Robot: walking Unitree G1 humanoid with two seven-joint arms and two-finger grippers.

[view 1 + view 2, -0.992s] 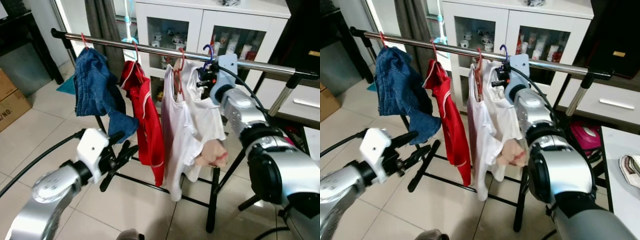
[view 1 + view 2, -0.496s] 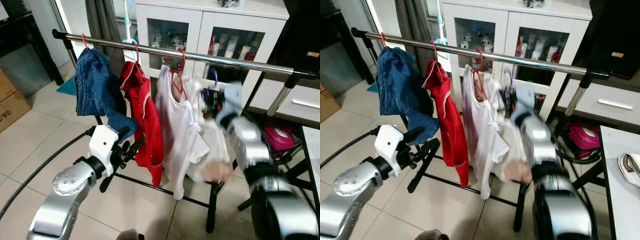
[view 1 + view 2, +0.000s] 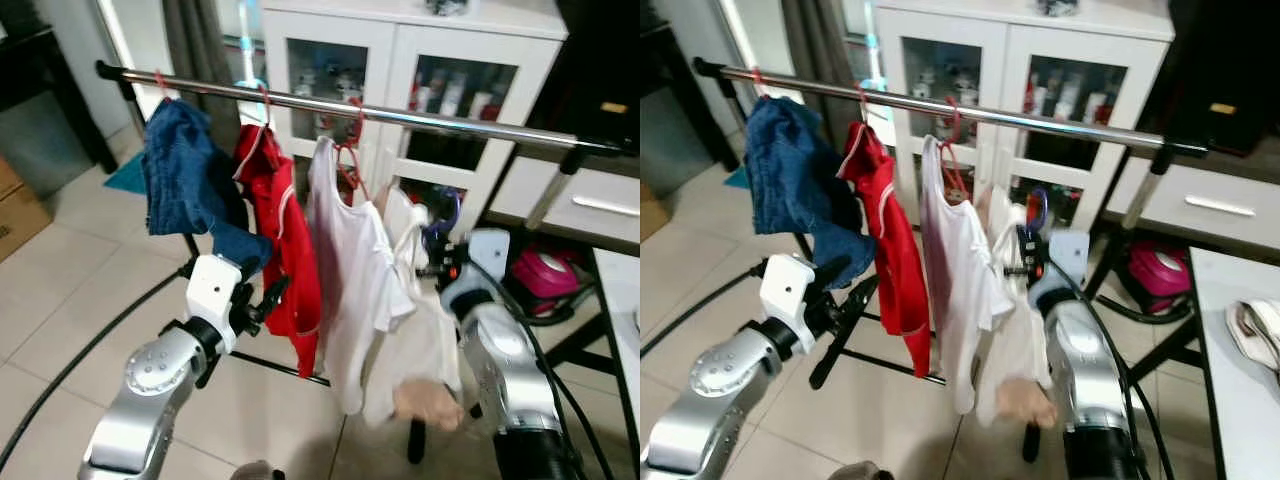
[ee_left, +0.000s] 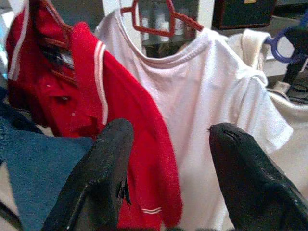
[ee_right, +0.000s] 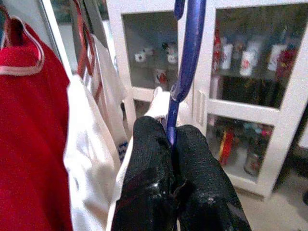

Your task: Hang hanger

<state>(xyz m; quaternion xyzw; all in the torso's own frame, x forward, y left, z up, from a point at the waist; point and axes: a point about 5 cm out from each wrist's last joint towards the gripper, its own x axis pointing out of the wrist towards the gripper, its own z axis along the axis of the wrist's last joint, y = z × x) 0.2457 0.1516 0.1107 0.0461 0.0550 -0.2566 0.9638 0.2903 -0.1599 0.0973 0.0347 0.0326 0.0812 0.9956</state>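
Note:
A steel rail (image 3: 480,124) carries blue jeans (image 3: 180,180), a red shirt (image 3: 285,230) and a white shirt (image 3: 350,280) on red hangers. My right gripper (image 5: 168,130) is shut on the stem of a blue hanger (image 5: 188,48). A cream garment (image 3: 425,340) hangs from that hanger. The blue hook (image 3: 446,212) is well below the rail, to the right of the white shirt. My left gripper (image 4: 168,130) is open and empty, low in front of the red shirt (image 4: 62,86).
A white glass-door cabinet (image 3: 400,70) stands behind the rack. The rack's black legs (image 3: 415,440) reach the tiled floor. A pink appliance (image 3: 545,270) lies at the right, and a cardboard box (image 3: 18,210) at the left. A table corner with a cloth (image 3: 1255,335) is at far right.
My right gripper has come down and back from the rail with the blue hanger and cream garment. My left arm has barely moved.

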